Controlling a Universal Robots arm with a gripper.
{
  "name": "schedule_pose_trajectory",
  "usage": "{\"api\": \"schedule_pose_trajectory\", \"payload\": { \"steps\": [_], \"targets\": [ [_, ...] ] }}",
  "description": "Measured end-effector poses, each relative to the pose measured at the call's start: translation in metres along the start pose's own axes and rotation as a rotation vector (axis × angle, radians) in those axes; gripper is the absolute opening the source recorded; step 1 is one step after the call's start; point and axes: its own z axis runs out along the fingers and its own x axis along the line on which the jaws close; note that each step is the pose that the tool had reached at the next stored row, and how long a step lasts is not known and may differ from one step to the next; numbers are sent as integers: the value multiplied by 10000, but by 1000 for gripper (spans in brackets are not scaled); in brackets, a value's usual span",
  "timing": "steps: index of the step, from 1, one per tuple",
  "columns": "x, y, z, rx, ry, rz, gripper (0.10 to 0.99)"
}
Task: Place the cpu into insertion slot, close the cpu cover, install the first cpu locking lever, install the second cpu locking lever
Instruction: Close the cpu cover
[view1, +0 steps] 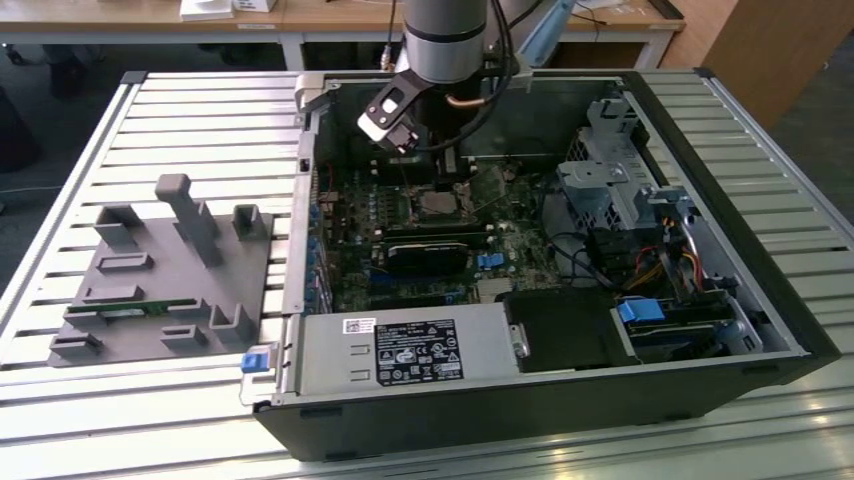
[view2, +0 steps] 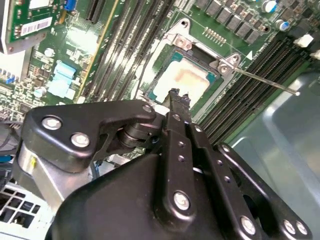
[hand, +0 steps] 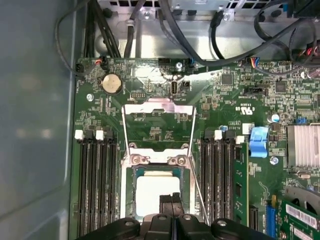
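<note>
The cpu (hand: 155, 192) lies flat in its socket on the green motherboard, also seen from the second wrist view as the cpu (view2: 187, 80). The cpu cover (hand: 159, 104), a thin silver frame with a square window, is swung open and lies flat beyond the socket. My gripper (hand: 170, 201) is shut with nothing between its fingers, its tips just over the chip's near edge; whether they touch it is unclear. A thin wire locking lever (view2: 265, 82) sticks out unlatched beside the socket. In the exterior view my gripper (view1: 447, 185) reaches down into the open case, just above the cpu (view1: 438, 206).
Memory slots (hand: 97, 185) flank the socket on both sides. A black module (view1: 427, 255) sits in front of the socket, the power supply (view1: 400, 350) at the case front, and a drive cage (view1: 601, 185) toward the exterior view's right. A grey fixture tray (view1: 160, 270) lies outside the case.
</note>
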Motion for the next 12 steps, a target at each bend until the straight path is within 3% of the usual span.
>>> {"api": "schedule_pose_trajectory", "payload": {
  "steps": [6, 12],
  "targets": [
    [-7, 97, 4, 315, 1, 3, 106],
    [-5, 106, -98, 375, 1, 6, 106]
  ]
}}
